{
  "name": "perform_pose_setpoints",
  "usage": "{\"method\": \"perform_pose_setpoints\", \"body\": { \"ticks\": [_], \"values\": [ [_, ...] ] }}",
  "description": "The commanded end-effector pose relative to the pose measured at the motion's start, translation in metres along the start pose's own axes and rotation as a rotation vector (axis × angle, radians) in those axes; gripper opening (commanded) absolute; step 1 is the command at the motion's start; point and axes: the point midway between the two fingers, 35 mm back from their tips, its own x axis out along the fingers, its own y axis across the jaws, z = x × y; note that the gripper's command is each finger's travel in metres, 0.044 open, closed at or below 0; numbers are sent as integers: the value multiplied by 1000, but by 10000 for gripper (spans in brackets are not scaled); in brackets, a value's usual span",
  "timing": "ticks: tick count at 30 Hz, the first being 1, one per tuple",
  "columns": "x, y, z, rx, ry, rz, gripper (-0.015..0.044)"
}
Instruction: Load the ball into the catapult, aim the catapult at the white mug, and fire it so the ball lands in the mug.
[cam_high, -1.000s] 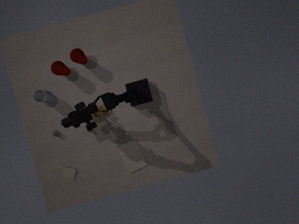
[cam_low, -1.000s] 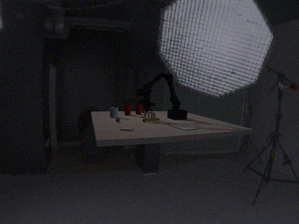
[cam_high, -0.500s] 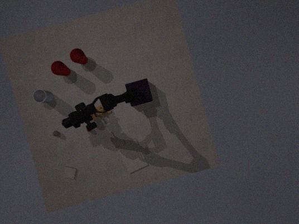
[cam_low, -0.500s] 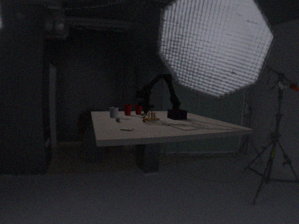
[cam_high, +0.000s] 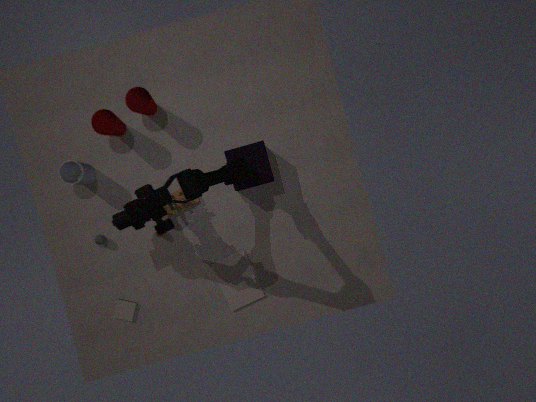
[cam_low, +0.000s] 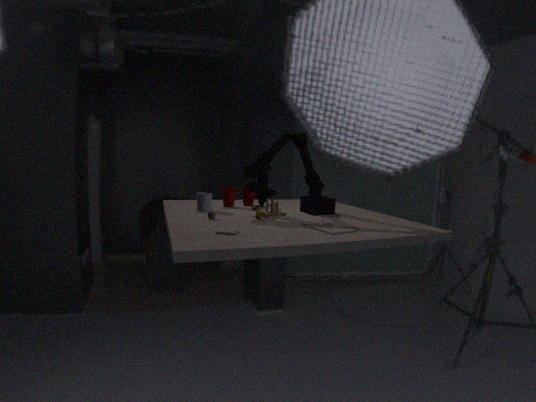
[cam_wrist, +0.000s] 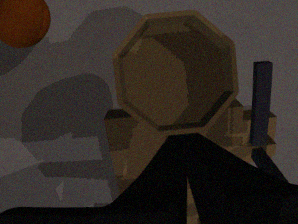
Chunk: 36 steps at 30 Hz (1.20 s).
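The wooden catapult (cam_high: 187, 204) (cam_low: 269, 212) stands mid-table under my arm. In the wrist view its octagonal cup (cam_wrist: 176, 72) is empty and lies just ahead of my gripper (cam_wrist: 182, 139), which is shut on nothing. An orange ball (cam_wrist: 23, 18) (cam_low: 259, 216) lies on the table beside the catapult, apart from the fingers. The white mug (cam_high: 72, 171) (cam_low: 204, 201) stands at the table's left side. My arm (cam_high: 150, 205) reaches from its base over the catapult.
Two red cups (cam_high: 108, 122) (cam_high: 141, 100) (cam_low: 229, 196) stand beyond the mug. A small grey ball (cam_high: 101, 240) (cam_low: 211, 215) lies near the mug. A white block (cam_high: 126, 310) lies near the front. The dark arm base (cam_high: 248, 165) (cam_low: 317, 205) sits mid-table.
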Motion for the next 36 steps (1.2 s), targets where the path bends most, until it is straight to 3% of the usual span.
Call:
{"method": "perform_pose_setpoints", "body": {
  "ticks": [1, 3, 10, 17, 20, 23, 25, 29, 36],
  "values": [
    [0, 0, 0, 0, 0, 0, 0],
    [0, 0, 0, 0, 0, 0, 0],
    [-44, 1, 25, 6, 9, 5, 184],
    [-34, -1, 18, -1, 10, -1, 368],
    [-76, -1, 23, -1, 4, -2, 440],
    [-127, -1, 20, -2, -3, -3, 440],
    [-140, -1, 18, -2, -5, -3, 440],
    [-119, -1, 17, 5, -7, -3, 440],
    [-102, 0, -40, 4, 7, 1, 440]
  ]
}}
